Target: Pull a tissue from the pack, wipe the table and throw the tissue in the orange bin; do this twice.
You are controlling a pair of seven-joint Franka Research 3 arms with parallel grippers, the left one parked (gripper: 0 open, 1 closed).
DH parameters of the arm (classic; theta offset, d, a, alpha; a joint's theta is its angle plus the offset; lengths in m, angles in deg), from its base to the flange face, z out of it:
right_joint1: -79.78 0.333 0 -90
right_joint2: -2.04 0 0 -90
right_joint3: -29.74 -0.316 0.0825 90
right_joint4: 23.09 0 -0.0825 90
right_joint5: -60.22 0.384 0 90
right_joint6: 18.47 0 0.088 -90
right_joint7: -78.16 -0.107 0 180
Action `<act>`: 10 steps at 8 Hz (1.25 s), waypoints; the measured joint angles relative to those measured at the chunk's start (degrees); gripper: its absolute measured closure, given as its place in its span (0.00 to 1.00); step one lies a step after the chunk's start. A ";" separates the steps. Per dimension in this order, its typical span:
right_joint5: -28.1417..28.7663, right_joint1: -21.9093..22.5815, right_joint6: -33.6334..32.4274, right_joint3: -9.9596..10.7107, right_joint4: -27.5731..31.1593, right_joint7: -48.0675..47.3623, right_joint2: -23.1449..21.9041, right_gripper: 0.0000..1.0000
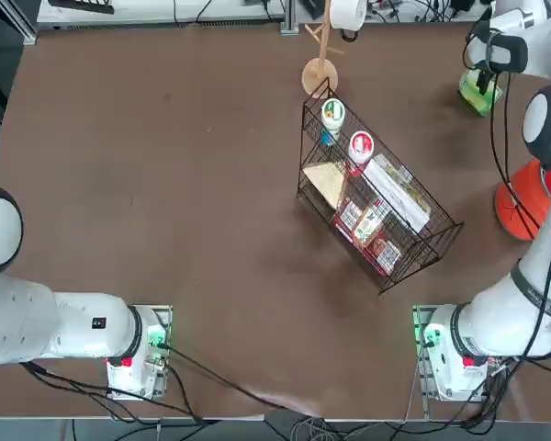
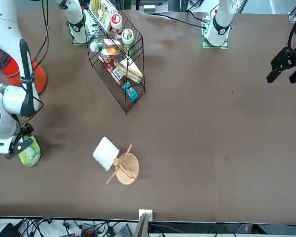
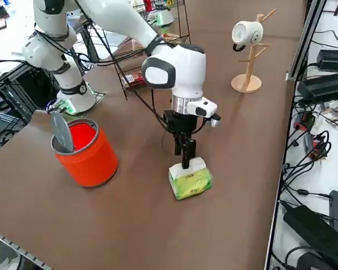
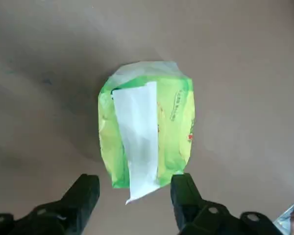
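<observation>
The green pack lies flat on the brown table at its far right corner, with a white tissue trailing out of its slot. My right gripper hovers just above the pack, pointing down at a slant. Its fingers are open, one on each side of the tissue's loose end, and hold nothing. The same gripper shows above the pack's far end in the side view. The orange bin stands a short way from the pack toward my base, its grey lid tipped open.
A black wire rack full of goods stands mid-table, left of the pack. A wooden mug stand with a white mug is at the far edge. The table's right edge runs close to the pack.
</observation>
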 joint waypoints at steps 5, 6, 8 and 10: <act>-3.02 -0.01 1.77 0.03 -0.37 0.03 2.52 0.47; -3.06 -0.01 2.41 0.03 -0.42 0.03 2.85 0.54; -3.06 -0.01 2.93 0.06 -1.05 0.03 3.02 0.80; -3.06 -0.03 1.96 0.12 -3.16 0.03 3.02 0.99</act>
